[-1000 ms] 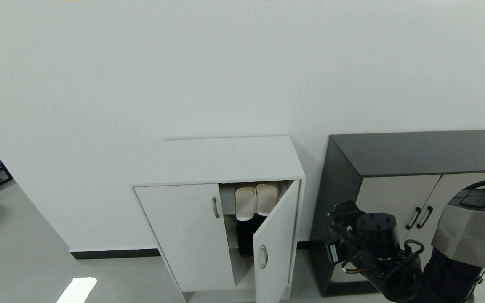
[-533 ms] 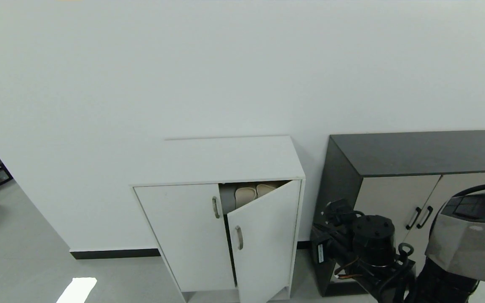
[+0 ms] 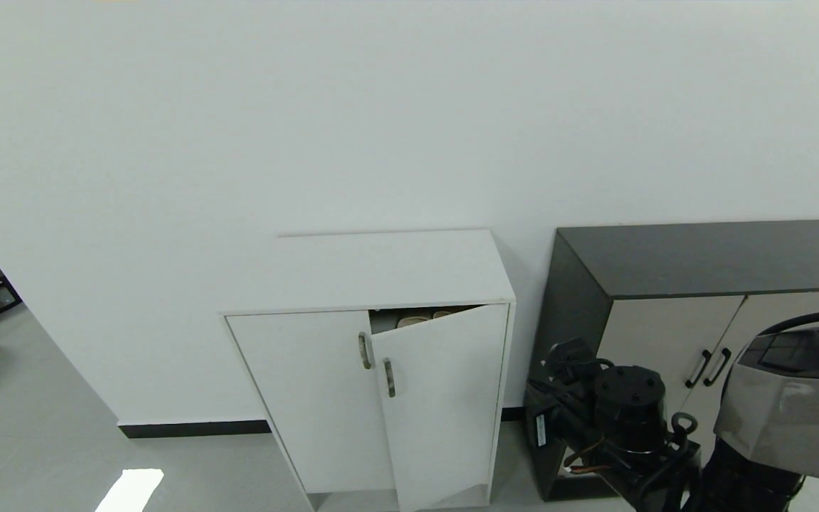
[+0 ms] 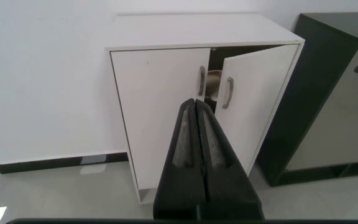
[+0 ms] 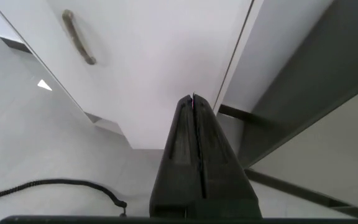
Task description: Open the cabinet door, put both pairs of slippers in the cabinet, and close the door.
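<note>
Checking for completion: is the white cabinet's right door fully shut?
No, the white right door stands ajar, pale slippers visible behind it.

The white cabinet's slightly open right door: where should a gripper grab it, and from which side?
Probably its upright curved metal handle, approached from the front: it bows clear of the white door panel near the free edge.

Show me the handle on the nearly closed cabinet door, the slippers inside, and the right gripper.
door handle (image 3: pixel 389 377), head view, middle of the bar.
slippers (image 3: pixel 414 321), head view, pale sole showing in the open gap at the top.
right gripper (image 5: pixel 193 98), right wrist view, tip where the shut fingers meet.
</note>
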